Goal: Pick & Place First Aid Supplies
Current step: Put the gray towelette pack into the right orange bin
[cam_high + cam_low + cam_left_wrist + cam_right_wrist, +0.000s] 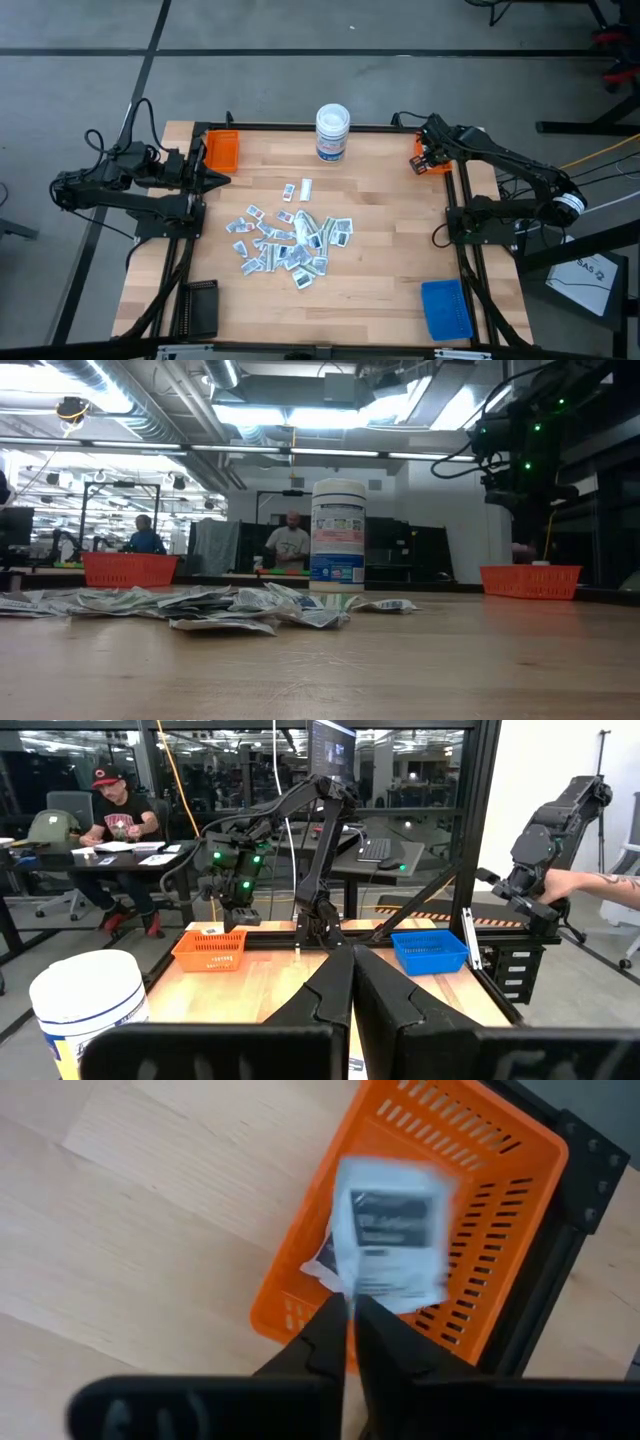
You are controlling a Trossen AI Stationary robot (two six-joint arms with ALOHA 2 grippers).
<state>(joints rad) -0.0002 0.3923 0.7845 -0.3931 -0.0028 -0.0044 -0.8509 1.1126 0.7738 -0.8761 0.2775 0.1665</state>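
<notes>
1. I saw the right gripper (350,1325) poised above the orange basket (500,1230) at the table's far right corner. Its fingers were nearly together, with a white packet (385,1245) at their tips. The packet was blurred, so I could not tell whether it was pinched or already let go.

2. The remaining first aid supplies (290,240) lay in a loose heap of small white packets near the middle of the wooden table (380,280). A few strays (297,189) sat just beyond the heap, toward the tub.

3. The white round tub (332,132) with a blue label stood upright at the far edge, between the two orange baskets.

4. The left gripper (222,178) waited at the table's left edge, just beside the second orange basket (222,150). Its jaws were clenched, with nothing between them.

5. A blue basket (446,308) rested at the near right corner and a black tray (198,308) at the near left corner.

6. In the room behind, I noted seated people (290,545) at desks.
</notes>
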